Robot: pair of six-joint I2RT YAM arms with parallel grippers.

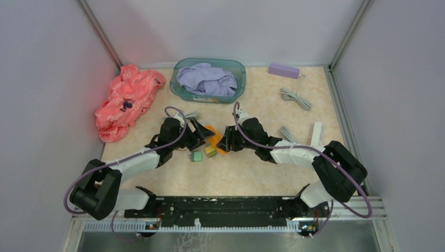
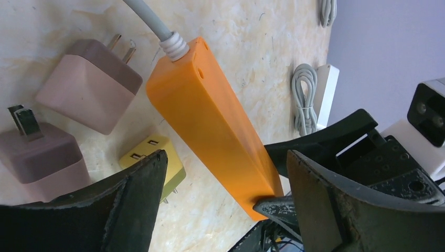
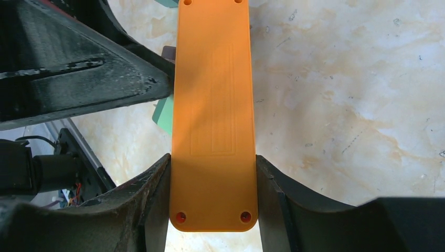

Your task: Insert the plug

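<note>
While the right gripper point(image 3: 212, 168) clamps its jaws on the long orange plastic power strip point(image 3: 212, 105), the left gripper point(image 2: 225, 157) holds its jaws open astride it. In the left wrist view, the small yellow plug point(image 2: 152, 153) lies at the strip's eight o'clock, beside one jaw.

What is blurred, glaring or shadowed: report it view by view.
Top external: even light, red glow on the wall above the pink cloth. Left wrist: orange power strip sharp, left claw dark, slightly soft. Right wrist: right claw nearly black.
</note>
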